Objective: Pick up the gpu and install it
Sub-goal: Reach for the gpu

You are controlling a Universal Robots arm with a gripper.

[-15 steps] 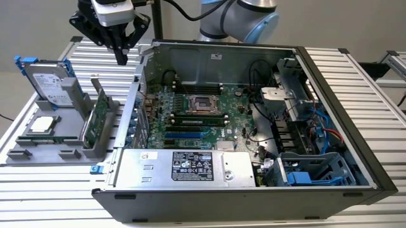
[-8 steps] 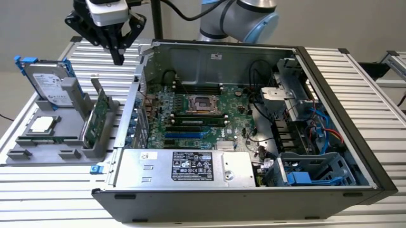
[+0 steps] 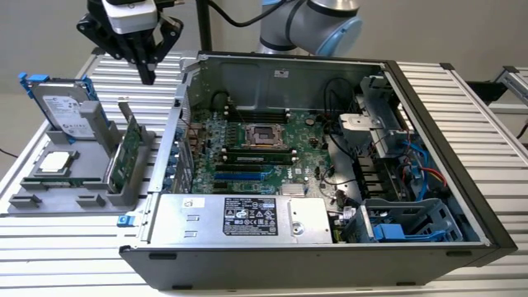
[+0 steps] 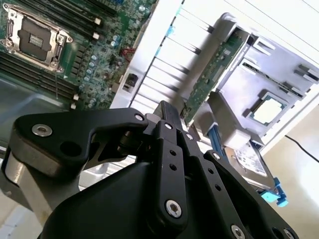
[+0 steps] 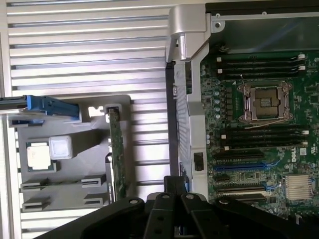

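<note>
Exterior view, largest first.

Slatted metal table (image 3: 470,105) carries everything.

Computer case (image 3: 313,266) lies on its side at centre, interior exposed. Contents:
- green motherboard (image 3: 206,148) across the floor, with a bare processor socket (image 3: 266,134) near its middle
- silver power supply (image 3: 239,216) along the 6 o'clock wall
- grey cage with blue plastic parts (image 3: 404,226) in the 4 o'clock corner
- black, red and blue cables bunched at 3 o'clock

Grey parts holder (image 3: 25,201) sits at 9 o'clock from the case, just beside it. Contents:
- silver hard drive in a blue frame (image 3: 62,105), propped upright at the holder's 11 o'clock end
- gpu (image 3: 128,151), standing on its long edge in a slot on the side nearest the case, leaning slightly. In the first wrist view it shows edge-on as a narrow green strip (image 5: 115,149).
- square processor chip (image 3: 54,162), flat in a recess at 9 o'clock from the gpu
- thin dark green strip (image 3: 62,182) lying at 6 o'clock from the chip, probably a memory stick, though I cannot tell for sure

My gripper (image 3: 148,77) hangs above the table at 1 o'clock from the gpu's upper end, near it but apart. The fingers are pressed together with nothing between them, and they touch nothing.
</note>
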